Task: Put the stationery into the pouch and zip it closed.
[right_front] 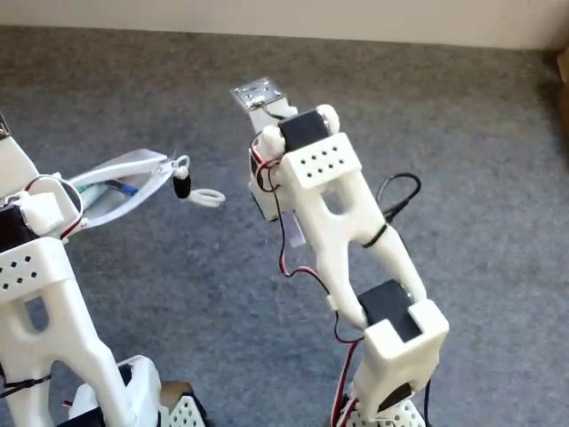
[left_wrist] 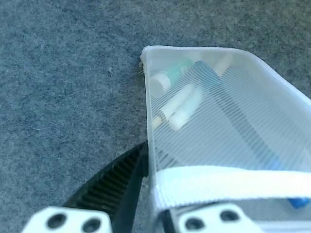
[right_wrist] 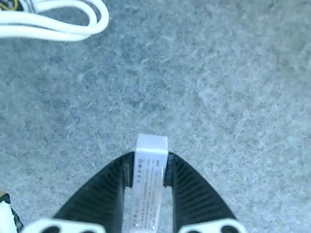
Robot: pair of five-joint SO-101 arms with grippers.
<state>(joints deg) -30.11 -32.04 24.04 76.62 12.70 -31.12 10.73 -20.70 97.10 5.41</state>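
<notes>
Here, grey carpet [right_front: 178, 294] under pouch [right_front: 116, 191], pale wall [right_front: 356, 16]

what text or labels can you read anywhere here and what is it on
White label gripped in the right hand: rows of tiny print, too blurred to read.
Mesh pouch and the stationery inside it: no readable text.
</notes>
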